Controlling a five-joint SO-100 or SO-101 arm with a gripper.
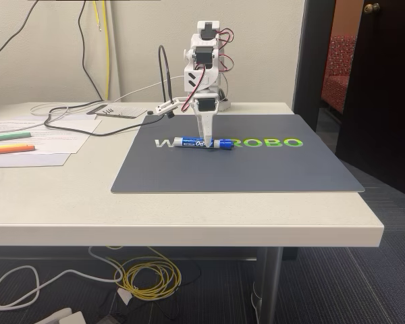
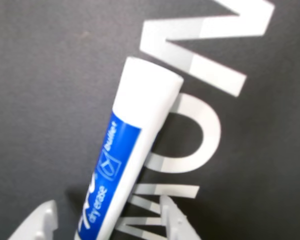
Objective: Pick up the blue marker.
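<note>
fixed view, centre of frame: the blue marker (image 1: 202, 143) lies flat on the dark mat (image 1: 243, 172), across the pale lettering (image 1: 270, 143), with the white gripper (image 1: 206, 143) pointing straight down onto its barrel. wrist view, lower edge: two white fingertips (image 2: 176, 220) flank the marker (image 2: 125, 160), spread slightly; whether they grip it cannot be told.

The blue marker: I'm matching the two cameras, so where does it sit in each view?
Fixed view: the blue marker lies crosswise at mat centre, over the printed lettering, with the gripper down on it.
Wrist view: the marker runs diagonally from bottom centre toward upper middle, between the two fingertips.
Shared landmark: the pale lettering on the dark mat.
</note>
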